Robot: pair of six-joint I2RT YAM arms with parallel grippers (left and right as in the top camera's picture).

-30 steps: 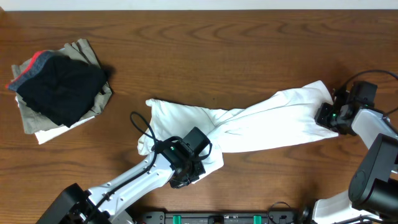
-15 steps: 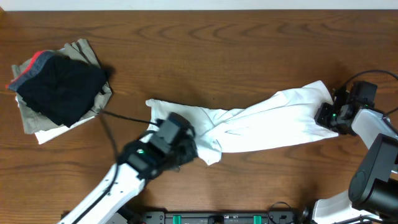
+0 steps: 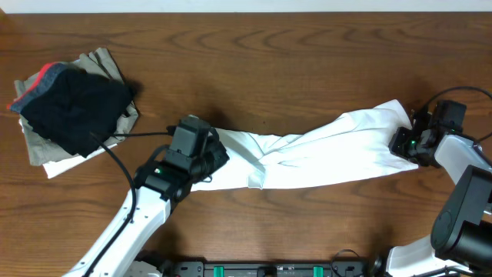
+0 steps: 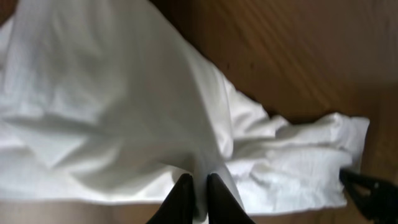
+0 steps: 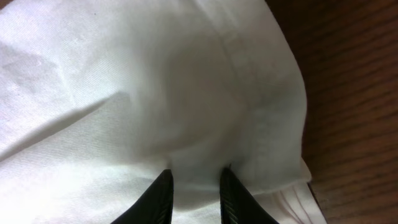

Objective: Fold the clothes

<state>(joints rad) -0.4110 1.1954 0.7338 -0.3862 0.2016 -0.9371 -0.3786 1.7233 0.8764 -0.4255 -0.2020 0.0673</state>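
Observation:
The clothes, a white wrinkly garment, lie stretched in a long band across the middle of the table. My left gripper is at the band's left end, over the cloth. In the left wrist view its fingers stand almost together, with a thin fold of the white cloth pinched between them. My right gripper is at the right end; in the right wrist view its fingers stand part open over the cloth.
A pile of other garments sits at the far left: a black one with a red band on top of a khaki-grey one. A black cable runs from the left arm over the wood toward that pile.
My left gripper has swung from the front edge up and to the left, dragging the cloth's lower left flap with it; the garment now lies as a narrower band. The right gripper has stayed put.

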